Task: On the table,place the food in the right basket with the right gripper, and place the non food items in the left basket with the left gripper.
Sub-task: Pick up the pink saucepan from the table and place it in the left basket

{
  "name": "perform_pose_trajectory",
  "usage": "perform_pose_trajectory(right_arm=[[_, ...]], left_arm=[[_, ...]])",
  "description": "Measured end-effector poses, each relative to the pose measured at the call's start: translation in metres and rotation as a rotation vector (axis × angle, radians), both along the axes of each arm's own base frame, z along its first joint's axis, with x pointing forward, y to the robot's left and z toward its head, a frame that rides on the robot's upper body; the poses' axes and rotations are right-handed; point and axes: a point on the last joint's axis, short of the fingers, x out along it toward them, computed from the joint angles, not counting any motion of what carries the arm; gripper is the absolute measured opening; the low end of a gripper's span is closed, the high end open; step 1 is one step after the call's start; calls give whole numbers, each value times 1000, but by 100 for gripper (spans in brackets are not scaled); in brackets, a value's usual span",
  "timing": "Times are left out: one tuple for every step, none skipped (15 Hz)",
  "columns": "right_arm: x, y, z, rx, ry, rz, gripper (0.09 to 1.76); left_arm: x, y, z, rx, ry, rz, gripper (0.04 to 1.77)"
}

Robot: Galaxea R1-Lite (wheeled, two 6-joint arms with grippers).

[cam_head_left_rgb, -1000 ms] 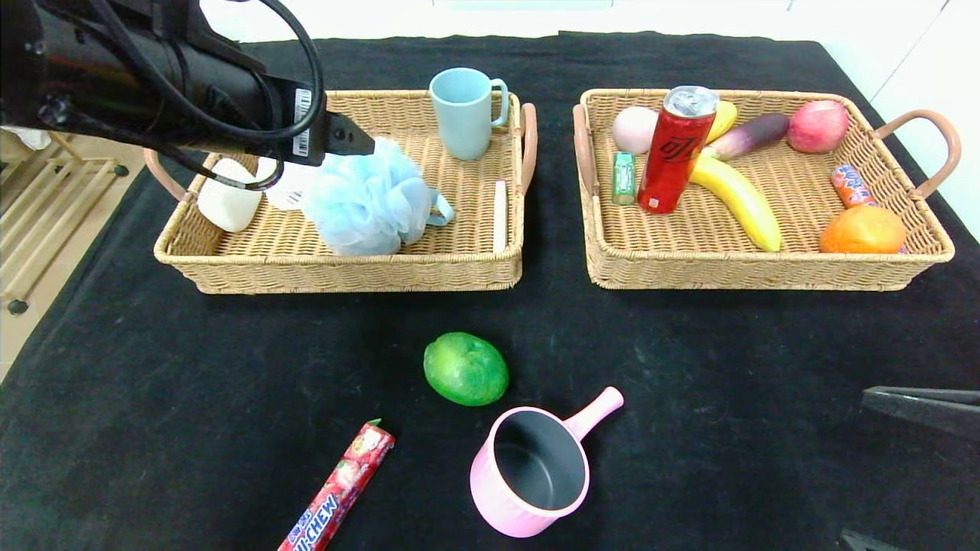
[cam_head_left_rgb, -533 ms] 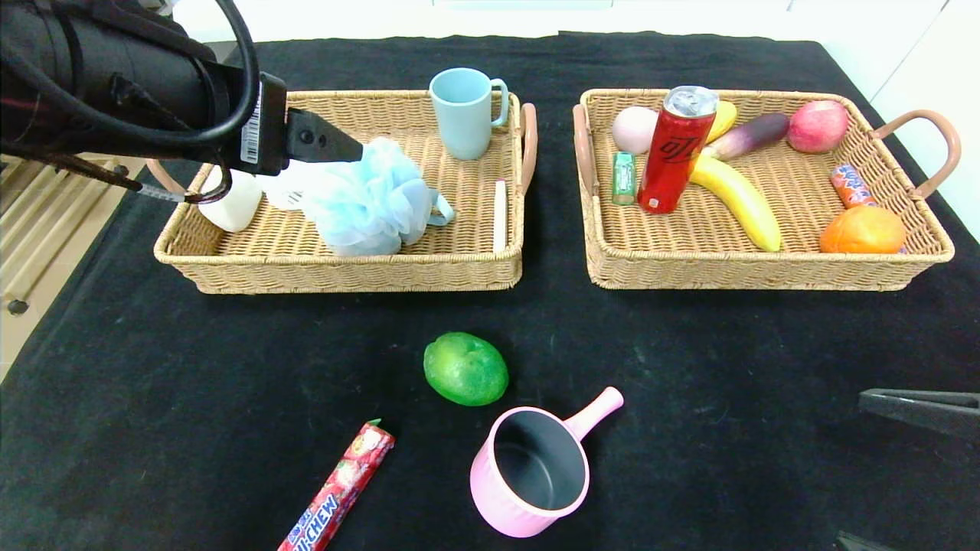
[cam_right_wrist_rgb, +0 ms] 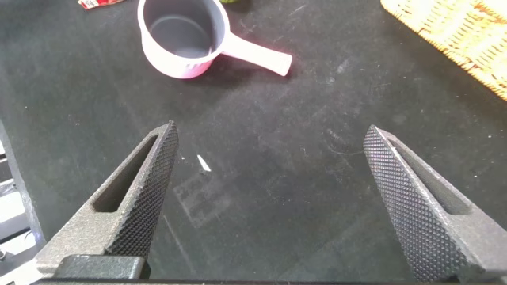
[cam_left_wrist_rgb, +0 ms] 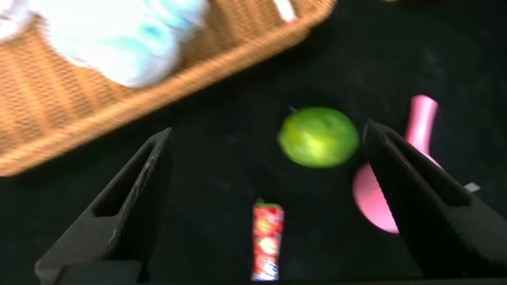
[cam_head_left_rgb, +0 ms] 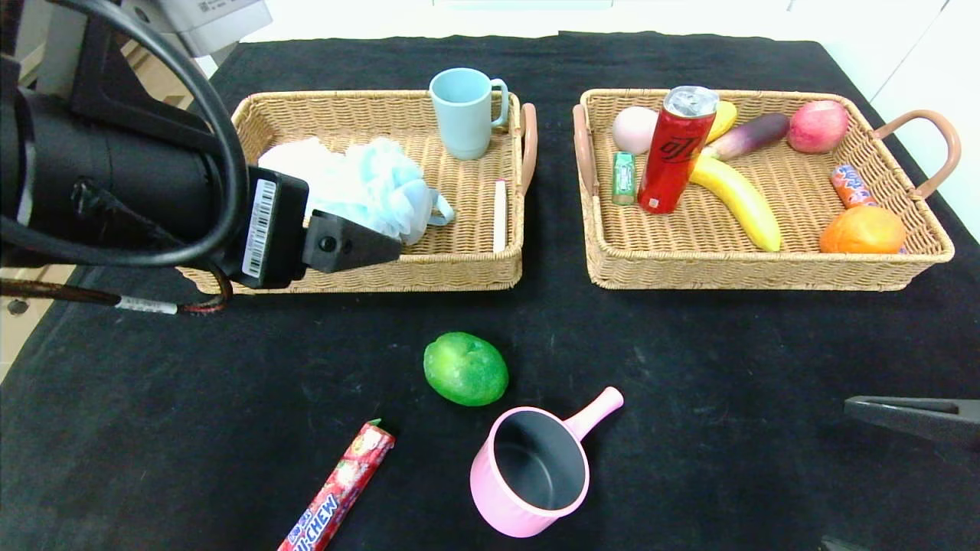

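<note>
On the black table lie a green fruit point(cam_head_left_rgb: 465, 368) point(cam_left_wrist_rgb: 318, 136), a pink pot point(cam_head_left_rgb: 530, 471) point(cam_left_wrist_rgb: 380, 198) point(cam_right_wrist_rgb: 184, 36) and a red Hi-Chew candy stick point(cam_head_left_rgb: 337, 490) point(cam_left_wrist_rgb: 267, 241). My left gripper point(cam_head_left_rgb: 387, 249) point(cam_left_wrist_rgb: 268, 131) hangs open and empty over the front rim of the left basket point(cam_head_left_rgb: 459, 264), above and behind those three things. A blue bath pouf point(cam_head_left_rgb: 375, 187) point(cam_left_wrist_rgb: 119, 36) rests in that basket. My right gripper point(cam_head_left_rgb: 854, 405) point(cam_right_wrist_rgb: 271, 131) stands open and empty over bare table at the right edge, right of the pot.
The left basket also holds a blue mug point(cam_head_left_rgb: 464, 111) and a white stick point(cam_head_left_rgb: 500, 205). In the right basket point(cam_head_left_rgb: 766, 272) are a red can point(cam_head_left_rgb: 675, 149), a banana point(cam_head_left_rgb: 739, 199), an orange point(cam_head_left_rgb: 861, 229), an apple point(cam_head_left_rgb: 818, 126) and other food.
My left arm has drawn back from over the left basket to its front rim, leaving the blue pouf lying inside. The right gripper has barely shifted.
</note>
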Motion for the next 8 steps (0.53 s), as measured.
perform_pose_trajectory(right_arm=[[0, 0, 0, -1, 2, 2, 171], [0, 1, -1, -3, 4, 4, 171], [1, 1, -1, -5, 6, 4, 171], [1, 1, -2, -5, 7, 4, 171], [0, 1, -1, -4, 6, 6, 171], [-1, 1, -1, -4, 2, 9, 171], [-1, 1, -2, -9, -4, 13, 171], [-2, 0, -2, -12, -8, 14, 171]], left_arm=[[-4, -4, -4, -12, 34, -12, 170], [-7, -9, -9, -25, 76, -20, 170], [-10, -14, -13, -45, 116, -22, 170], [-13, -20, -17, -71, 151, -25, 170], [-16, -28, -20, -91, 180, -34, 170], [-18, -35, -24, -91, 202, -50, 171], [-19, -42, -29, -74, 229, -62, 171], [-21, -48, -36, -47, 263, -70, 171]])
